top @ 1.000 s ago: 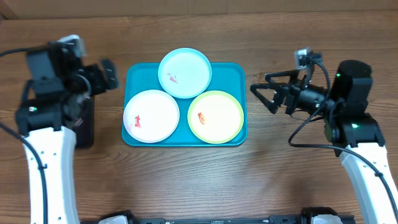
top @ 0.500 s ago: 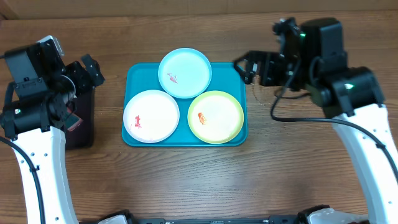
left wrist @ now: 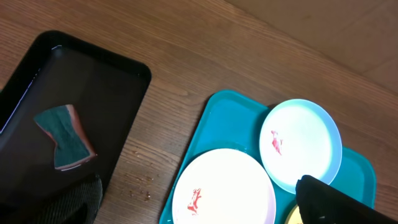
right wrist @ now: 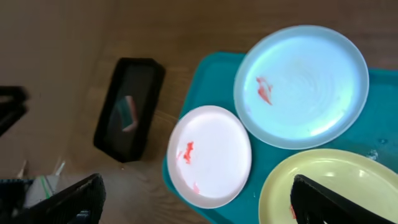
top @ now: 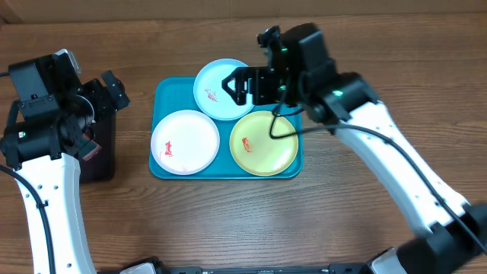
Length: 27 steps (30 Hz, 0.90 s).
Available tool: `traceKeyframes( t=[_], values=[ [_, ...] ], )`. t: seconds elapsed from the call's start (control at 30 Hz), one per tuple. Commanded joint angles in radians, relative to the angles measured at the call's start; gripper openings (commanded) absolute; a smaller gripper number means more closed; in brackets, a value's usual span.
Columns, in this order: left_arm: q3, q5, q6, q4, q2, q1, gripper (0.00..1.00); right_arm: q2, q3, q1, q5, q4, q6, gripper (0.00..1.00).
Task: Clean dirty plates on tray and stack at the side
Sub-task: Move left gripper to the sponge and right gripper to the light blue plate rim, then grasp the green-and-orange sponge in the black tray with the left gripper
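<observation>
Three smeared plates lie on the teal tray [top: 169, 95]: light blue [top: 221, 103] at the back, white [top: 185, 142] front left, yellow-green [top: 264, 144] front right. My right gripper [top: 237, 85] is open and empty, hovering over the light blue plate. Its wrist view shows the light blue plate [right wrist: 301, 87], white plate [right wrist: 209, 155] and yellow-green plate [right wrist: 329, 186] between its spread fingers [right wrist: 68, 202]. My left gripper [top: 114, 90] is open and empty, left of the tray. Its wrist view shows the white plate [left wrist: 224, 190] and light blue plate [left wrist: 300, 144].
A small black tray [top: 97, 148] stands left of the teal tray and holds a green and brown sponge [left wrist: 64, 138]. The sponge also shows in the right wrist view [right wrist: 129, 112]. Bare wooden table lies to the right and front.
My right arm has swung left from the right side of the table to above the light blue plate. My left arm shifted slightly at first, then stayed still.
</observation>
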Motion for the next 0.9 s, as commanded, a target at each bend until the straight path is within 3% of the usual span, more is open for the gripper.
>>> traceKeyframes(
  t=[0.0,0.17,0.53,0.87],
  values=[
    [0.020,-0.014,-0.016,0.002,0.009,0.003,1.00,0.065,0.023,0.008,0.075,0.025,0.095,1.00],
    [0.020,-0.011,-0.016,0.006,0.009,0.003,1.00,0.123,0.023,0.008,0.075,0.040,0.183,1.00],
    [0.020,-0.034,-0.048,0.041,0.031,0.004,1.00,0.126,0.023,0.008,0.075,0.080,0.184,1.00],
    [0.074,-0.079,-0.057,-0.129,0.306,0.004,1.00,0.126,0.023,0.008,0.075,0.065,0.184,1.00]
  ],
)
